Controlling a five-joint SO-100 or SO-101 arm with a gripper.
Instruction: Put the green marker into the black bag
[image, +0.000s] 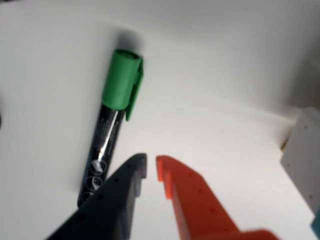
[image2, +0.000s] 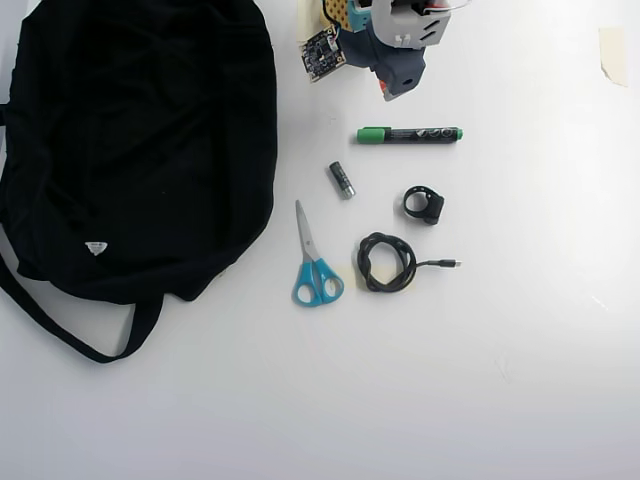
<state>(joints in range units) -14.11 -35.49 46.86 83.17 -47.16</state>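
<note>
Gripper (image: 151, 170) slightly parted, empty, beside green marker (image: 111, 125) lying on table (image2: 520, 350) — well right of black bag (image2: 140, 140). Risk: narrow gap straddles nothing; dark finger nudges barrel, rolls it away.

You're getting bright, even light in both views. In the overhead view the white table (image2: 520, 330) is blowing out, with almost no surface texture showing. Shadows there are staying short and soft, hugging the scissors (image2: 314, 262) and cable (image2: 387, 262). The bag (image2: 140, 140) is crushing to near-solid black; folds are barely reading. Overhead focus is looking sharp edge to edge, no obvious distortion. The wrist view is running soft overall: the gripper (image: 151, 170) fingers are blurring in the foreground, and the marker (image: 112, 120) is only slightly crisper. A glare streak is running down its barrel, and a fuzzy shadow is sitting past its cap. The top corners are dimming to grey.
</note>
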